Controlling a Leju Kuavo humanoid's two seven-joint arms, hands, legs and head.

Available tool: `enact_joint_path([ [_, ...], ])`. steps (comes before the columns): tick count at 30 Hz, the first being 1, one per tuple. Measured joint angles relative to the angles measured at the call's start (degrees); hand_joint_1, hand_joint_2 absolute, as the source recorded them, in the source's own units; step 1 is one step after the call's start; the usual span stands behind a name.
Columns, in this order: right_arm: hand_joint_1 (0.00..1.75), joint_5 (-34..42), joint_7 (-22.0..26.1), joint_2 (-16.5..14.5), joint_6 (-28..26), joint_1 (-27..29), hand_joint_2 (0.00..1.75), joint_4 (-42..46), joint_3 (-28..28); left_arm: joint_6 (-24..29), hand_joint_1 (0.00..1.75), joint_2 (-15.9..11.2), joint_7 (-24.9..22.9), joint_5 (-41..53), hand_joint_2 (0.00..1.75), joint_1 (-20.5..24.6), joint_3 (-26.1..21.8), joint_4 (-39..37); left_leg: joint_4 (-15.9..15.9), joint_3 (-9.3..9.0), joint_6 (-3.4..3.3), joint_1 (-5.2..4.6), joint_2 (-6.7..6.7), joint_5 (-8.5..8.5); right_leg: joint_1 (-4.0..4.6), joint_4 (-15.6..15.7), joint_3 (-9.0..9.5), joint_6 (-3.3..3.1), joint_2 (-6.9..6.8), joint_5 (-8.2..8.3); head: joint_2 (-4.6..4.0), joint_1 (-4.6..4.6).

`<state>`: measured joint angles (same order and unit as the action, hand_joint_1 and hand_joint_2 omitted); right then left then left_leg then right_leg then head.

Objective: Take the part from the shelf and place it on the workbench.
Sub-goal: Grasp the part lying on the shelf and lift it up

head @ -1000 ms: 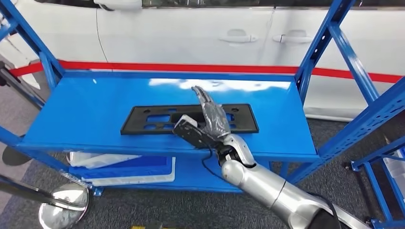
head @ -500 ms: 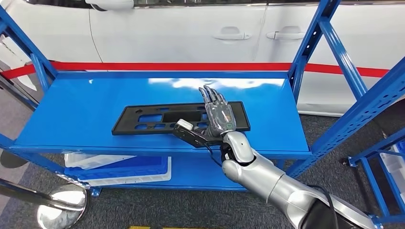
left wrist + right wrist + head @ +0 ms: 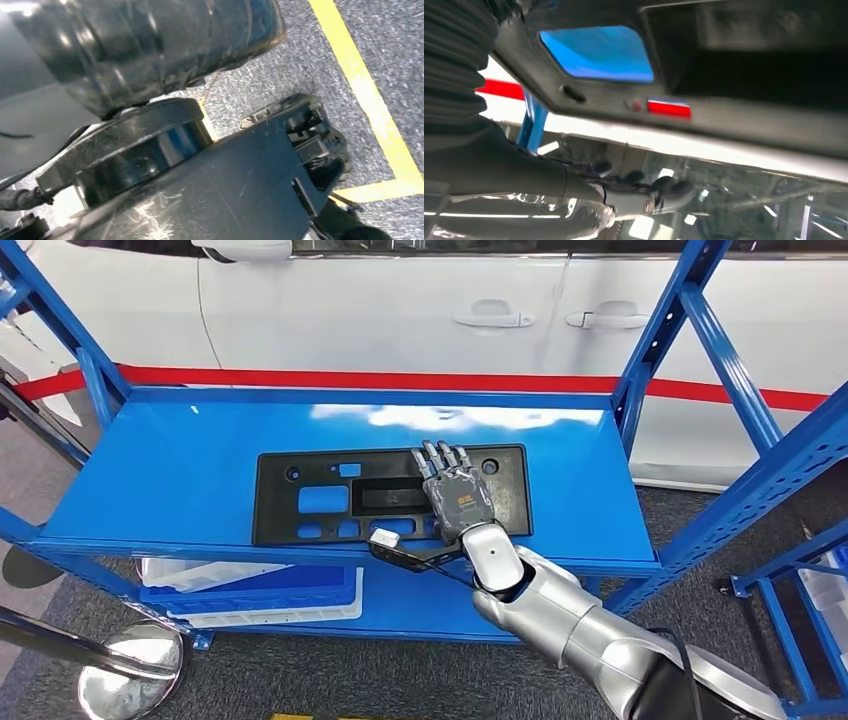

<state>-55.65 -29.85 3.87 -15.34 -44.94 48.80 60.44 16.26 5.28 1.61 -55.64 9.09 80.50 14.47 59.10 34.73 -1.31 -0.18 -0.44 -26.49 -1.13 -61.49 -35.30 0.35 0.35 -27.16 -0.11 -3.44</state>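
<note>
Chrome stanchion base (image 3: 133, 668) at far left on grey carpet floor (image 3: 400, 680), below the corner of the blue metal shelf rack (image 3: 160, 470). White and blue flat trays (image 3: 255, 595) stacked on the rack's lower level, under the left half of the top deck. Flat black rectangular plastic part (image 3: 330, 495) with several cut-out windows tilted up off the top deck, near its front edge and roughly centred, long side along the shelf front; blue deck visible through the openings. Same black part (image 3: 624, 90) seen close up in the right wrist view, one blue-backed cut-out just beside a dark recess.

Right hand (image 3: 455, 498) resting palm-down on the right end of the part, fingers (image 3: 440, 460) stretched flat and close together across its surface, pointing toward the back of the shelf; thumb apparently below the part's front edge, though a firm grip cannot be told. Silver right arm (image 3: 570, 625) coming up from the lower right, with a small black wrist camera unit (image 3: 400, 548) just left of the wrist, over the shelf's front lip.

White car body (image 3: 400, 310) with door handles behind the rack, red stripe (image 3: 400, 381) along its lower side. Blue upright posts (image 3: 680, 330) at right.
</note>
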Motion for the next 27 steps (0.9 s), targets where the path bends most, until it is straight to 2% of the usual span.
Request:
enact_joint_path([
  [3, 0.00, -2.38, 0.18, -0.04, 2.43, -0.09, 1.75, -0.23, 0.15, -0.08, 0.00, 0.01, -0.11, 0.37, 0.00, -0.03, 0.01, 0.00, 0.45, 0.30, 0.58, 0.05, 0.02, -0.18, 0.14, 0.17, 0.00, -1.08, 0.17, 0.05, 0.00, -0.07],
  [4, 0.00, -2.79, 0.19, -0.04, 2.97, -0.14, 1.75, -0.28, 0.15, -0.09, 0.00, 0.02, -0.17, 0.47, 0.00, -0.05, 0.03, 0.00, 1.17, 0.59, 0.83, 0.12, 0.07, -0.79, 0.09, 0.24, 0.04, -1.35, 0.13, 0.15, 0.00, -0.16],
  [6, 0.00, -3.13, 0.18, -0.04, 3.80, -0.26, 1.75, -0.38, 0.15, -0.07, 0.00, 0.03, -0.34, 0.56, 0.00, -0.04, 0.05, 0.00, 5.75, 2.51, 1.38, 0.29, 0.15, -3.63, 0.00, 0.34, 0.07, -1.78, -0.04, 0.31, 0.00, -0.42],
  [8, 0.00, -2.96, 0.04, 0.04, 4.28, -0.29, 1.75, -0.51, 0.15, 0.02, 0.00, 0.02, -0.66, 0.47, 0.00, -0.10, 0.07, 0.00, 12.95, 5.66, 1.72, 0.41, 0.16, -6.88, 0.11, 0.34, 0.01, -1.99, -0.17, 0.35, 0.00, -0.59],
  [9, 0.00, -2.65, -0.15, 0.17, 4.35, -0.27, 1.75, -0.56, 0.15, 0.09, 0.00, 0.01, -0.82, 0.39, 0.00, -0.15, 0.07, 0.00, 15.30, 6.69, 1.75, 0.43, 0.16, -7.48, 0.15, 0.34, 0.01, -2.01, -0.19, 0.35, 0.00, -0.58],
  [10, 0.00, -2.12, -0.43, 0.32, 4.29, -0.25, 1.75, -0.59, 0.15, 0.15, 0.00, 0.00, -0.94, 0.32, 0.00, -0.20, 0.07, 0.00, 15.57, 6.74, 1.67, 0.43, 0.16, -6.96, 0.18, 0.34, 0.03, -2.01, -0.19, 0.35, 0.00, -0.59],
  [11, 0.00, -1.41, -0.74, 0.51, 4.09, -0.24, 1.75, -0.59, 0.15, 0.19, 0.00, -0.01, -1.03, 0.28, 0.00, -0.23, 0.07, 0.00, 13.63, 5.72, 1.49, 0.43, 0.15, -5.48, 0.20, 0.34, 0.10, -2.01, -0.17, 0.35, 0.00, -0.58],
  [13, 0.00, 0.30, -1.33, 0.94, 3.36, -0.27, 1.75, -0.50, 0.06, 0.25, 0.00, -0.04, -1.15, 0.26, 0.00, -0.19, 0.07, 0.00, 6.04, 1.76, 1.02, 0.35, 0.13, -2.02, 0.25, 0.36, 0.23, -1.95, -0.15, 0.36, 0.00, -0.57],
  [15, 0.00, 2.02, -1.73, 1.50, 2.59, -0.28, 1.75, -0.28, -0.27, 0.26, 0.00, -0.07, -1.35, 0.30, 0.00, -0.11, 0.07, 0.00, 0.86, -0.81, 0.71, 0.07, 0.10, -0.78, 0.35, 0.49, 0.18, -1.57, -0.12, 0.51, 0.00, -0.54],
  [18, 0.00, 4.19, -1.89, 2.31, 1.86, -0.24, 1.75, 0.34, -0.73, 0.25, 0.00, -0.17, -1.96, 0.47, 0.00, -0.21, 0.07, -0.02, -0.62, -1.23, 0.11, -0.02, 0.16, -0.52, 0.37, 1.14, 0.20, -0.60, -0.07, 0.90, 0.00, -0.50],
  [20, 0.00, 5.27, -1.91, 2.86, 1.63, -0.11, 1.75, 0.70, -1.00, 0.14, 0.00, -0.23, -2.12, 0.62, 0.00, -0.23, 0.07, -0.02, -1.50, -1.45, -0.57, 0.19, 0.32, 0.13, 0.38, -0.57, -0.60, -0.22, -0.08, -0.61, 0.00, -0.37],
  [21, 0.00, 5.61, -1.91, 3.09, 1.56, -0.03, 1.75, 0.81, -1.14, 0.04, 0.00, -0.23, -2.04, 0.74, 0.00, -0.21, 0.07, -0.02, -1.75, -1.47, -0.83, 0.26, 0.41, 0.36, 0.40, -3.20, -1.78, -0.14, -0.10, -2.31, 0.00, -0.24],
  [23, 0.00, 6.15, -1.88, 3.42, 1.40, 0.20, 1.75, 1.05, -1.32, -0.17, 0.00, -0.23, -1.74, 1.12, 0.00, -0.22, 0.08, -0.02, -1.79, -1.33, -1.02, 0.12, 0.46, 0.47, 0.48, -10.70, -5.05, -0.04, -0.12, -5.87, 0.00, -0.04],
  [24, 0.00, 6.37, -1.78, 3.55, 1.11, 0.34, 1.75, 1.24, -1.37, -0.25, 0.00, -0.23, -1.62, 1.33, 0.00, -0.24, 0.09, -0.02, -1.73, -1.31, -1.09, 0.07, 0.48, 0.45, 0.49, -13.41, -6.22, 0.02, -0.12, -6.56, 0.00, -0.02],
  [25, 0.00, 6.55, -1.64, 3.69, 0.67, 0.46, 1.75, 1.45, -1.39, -0.28, 0.00, -0.21, -1.56, 1.55, 0.00, -0.25, 0.09, -0.02, -1.65, -1.32, -1.13, 0.05, 0.47, 0.40, 0.49, -14.14, -6.49, 0.04, -0.12, -6.13, 0.00, -0.02],
  [26, 0.00, 6.64, -1.48, 3.84, -0.02, 0.53, 1.75, 1.75, -1.41, -0.31, 0.00, -0.17, -1.55, 1.79, 0.00, -0.25, 0.09, -0.02, -1.51, -1.37, -1.15, 0.05, 0.44, 0.30, 0.47, -12.46, -5.66, 0.02, -0.13, -4.60, 0.00, -0.01],
  [27, 0.00, 6.62, -1.33, 3.97, -0.87, 0.55, 1.75, 2.09, -1.45, -0.31, 0.00, -0.10, -1.57, 1.96, 0.00, -0.24, 0.09, -0.02, -1.31, -1.41, -1.12, 0.06, 0.41, 0.14, 0.45, -9.05, -4.04, -0.04, -0.15, -2.52, 0.00, 0.00],
])
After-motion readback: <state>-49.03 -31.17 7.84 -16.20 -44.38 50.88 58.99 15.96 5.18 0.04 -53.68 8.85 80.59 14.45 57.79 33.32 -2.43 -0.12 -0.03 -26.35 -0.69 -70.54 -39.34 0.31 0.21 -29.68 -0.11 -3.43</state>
